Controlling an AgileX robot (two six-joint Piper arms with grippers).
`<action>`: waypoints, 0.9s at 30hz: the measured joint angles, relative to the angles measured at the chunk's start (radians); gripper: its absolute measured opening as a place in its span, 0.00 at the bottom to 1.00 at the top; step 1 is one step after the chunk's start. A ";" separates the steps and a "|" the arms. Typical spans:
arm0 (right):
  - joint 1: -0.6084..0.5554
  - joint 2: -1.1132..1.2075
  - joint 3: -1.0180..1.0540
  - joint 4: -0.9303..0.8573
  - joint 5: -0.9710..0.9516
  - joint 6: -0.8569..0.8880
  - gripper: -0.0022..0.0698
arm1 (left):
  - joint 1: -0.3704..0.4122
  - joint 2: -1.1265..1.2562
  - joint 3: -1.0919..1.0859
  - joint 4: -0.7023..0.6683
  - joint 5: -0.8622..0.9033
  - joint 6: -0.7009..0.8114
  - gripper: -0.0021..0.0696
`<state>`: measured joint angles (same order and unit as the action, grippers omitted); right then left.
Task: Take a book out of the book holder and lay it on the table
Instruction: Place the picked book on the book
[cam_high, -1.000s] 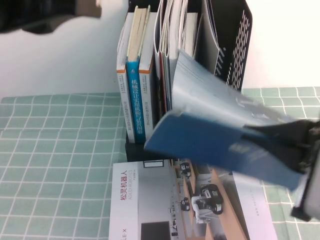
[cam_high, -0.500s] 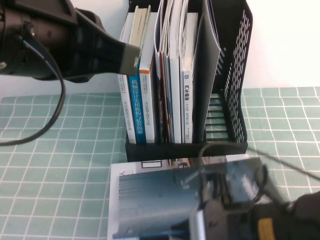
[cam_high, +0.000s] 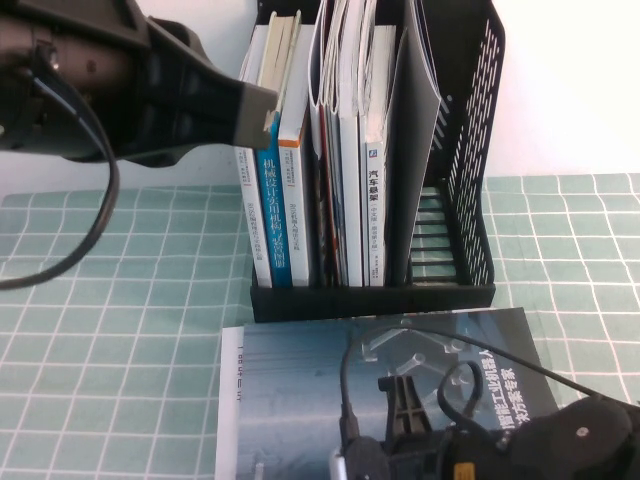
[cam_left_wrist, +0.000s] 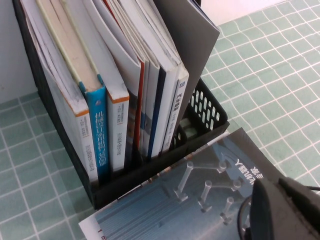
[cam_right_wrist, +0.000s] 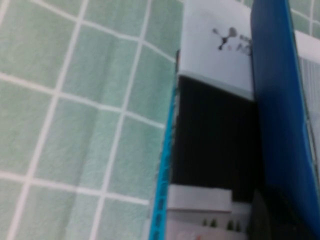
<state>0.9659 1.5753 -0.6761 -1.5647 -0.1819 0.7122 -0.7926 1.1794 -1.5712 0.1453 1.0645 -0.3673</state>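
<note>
The navy book (cam_high: 300, 390) is held tilted over the green checked table (cam_high: 120, 300) just in front of the black book holder (cam_high: 470, 150). It also shows in the left wrist view (cam_left_wrist: 150, 210), with its silvery graphic and white title. My right gripper (cam_high: 400, 400) reaches over the book's near edge and stays shut on it; the right wrist view shows the blue cover (cam_right_wrist: 280, 100) close beside it. My left gripper (cam_high: 262, 115) hovers high at the holder's left end, near the tops of the standing books.
A white brochure (cam_high: 228, 400) lies under the navy book, its left edge showing. The holder keeps several upright books, among them a cyan-spined one (cam_high: 267, 215), and a grey folder (cam_high: 415, 130). The right arm's body (cam_left_wrist: 285, 210) sits over the book's corner.
The right gripper carried the navy book from mid-air beside the holder down over the brochure, where it is now held tilted. The left arm came in at the upper left and holds there.
</note>
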 joint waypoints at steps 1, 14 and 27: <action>0.000 0.008 -0.010 0.012 0.007 -0.002 0.06 | 0.000 0.000 0.000 0.000 -0.002 0.000 0.03; 0.000 0.026 -0.071 0.043 -0.038 0.212 0.56 | 0.000 0.000 0.000 -0.001 0.052 0.026 0.03; 0.001 -0.194 -0.121 -0.187 -0.226 0.400 0.35 | 0.000 -0.217 0.022 -0.012 -0.098 0.062 0.03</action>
<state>0.9667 1.3811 -0.7969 -1.7514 -0.4078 1.1122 -0.7926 0.9620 -1.5490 0.1330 0.9663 -0.3056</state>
